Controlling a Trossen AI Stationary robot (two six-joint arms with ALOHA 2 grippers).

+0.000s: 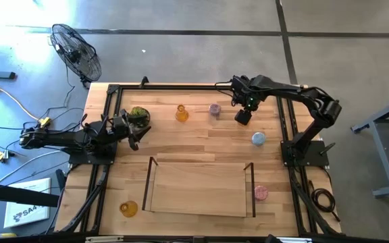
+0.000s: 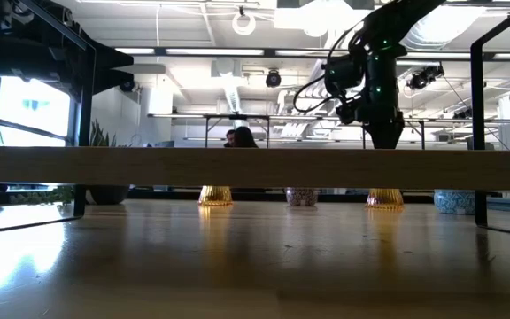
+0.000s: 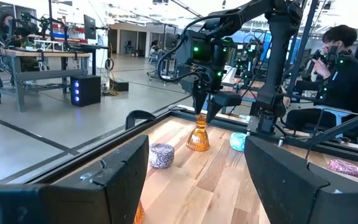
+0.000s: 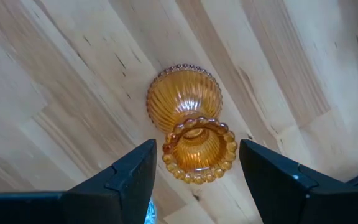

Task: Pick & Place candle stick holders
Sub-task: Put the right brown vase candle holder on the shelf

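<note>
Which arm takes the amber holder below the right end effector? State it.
Right. Its end effector hangs open directly above the amber holder, fingers either side. The left end effector sits far off by the potted plant.

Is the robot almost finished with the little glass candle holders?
Not nearly. Done: nothing, no holder sits on the wooden board. The amber holder, mauve holder, blue holder, pink holder and second amber holder stand scattered. In hand: the right gripper hangs open around the third amber holder, not yet shut. The left gripper waits by the green potted plant. Left: all six.
</note>
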